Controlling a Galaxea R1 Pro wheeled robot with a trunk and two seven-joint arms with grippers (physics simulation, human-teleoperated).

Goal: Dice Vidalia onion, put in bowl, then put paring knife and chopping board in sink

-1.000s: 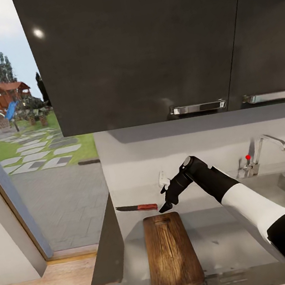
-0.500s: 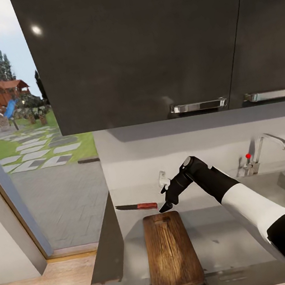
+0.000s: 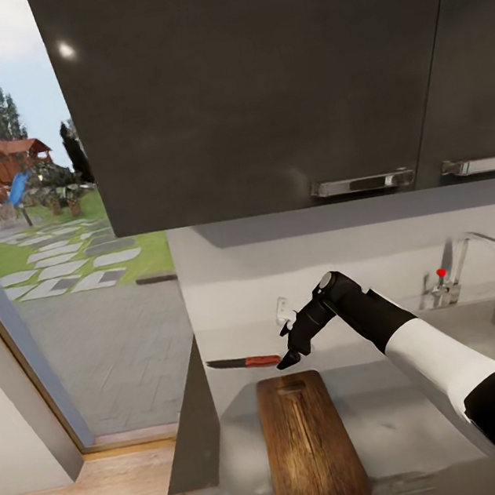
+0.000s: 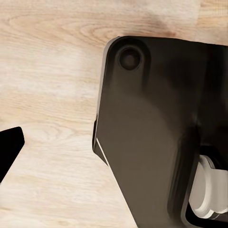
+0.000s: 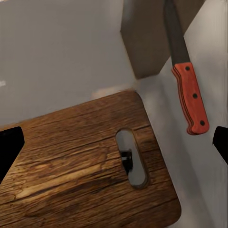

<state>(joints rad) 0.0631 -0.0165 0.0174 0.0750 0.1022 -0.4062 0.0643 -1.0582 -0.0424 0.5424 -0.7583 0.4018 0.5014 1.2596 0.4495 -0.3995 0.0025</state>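
1. Your right gripper (image 3: pixel 289 358) hangs over the countertop (image 3: pixel 398 407) at the far end of the chopping board (image 3: pixel 310 443), fingers pointing down. In my judgement you hold it there to line up on the paring knife (image 3: pixel 243 362).
2. Jaws: spread apart and empty. In the right wrist view one dark fingertip (image 5: pixel 9 147) sits at each side edge with nothing between.
3. The knife lies flat on the countertop beyond the board, apart from it, red handle toward the gripper, blade pointing to nine o'clock in the head view.
4. The handle end lies just beside the fingertips, off to one jaw, not centred between them.
5. Left gripper: one fingertip (image 4: pixel 9 149) visible over wooden floor (image 4: pixel 52 71); I cannot tell its state.
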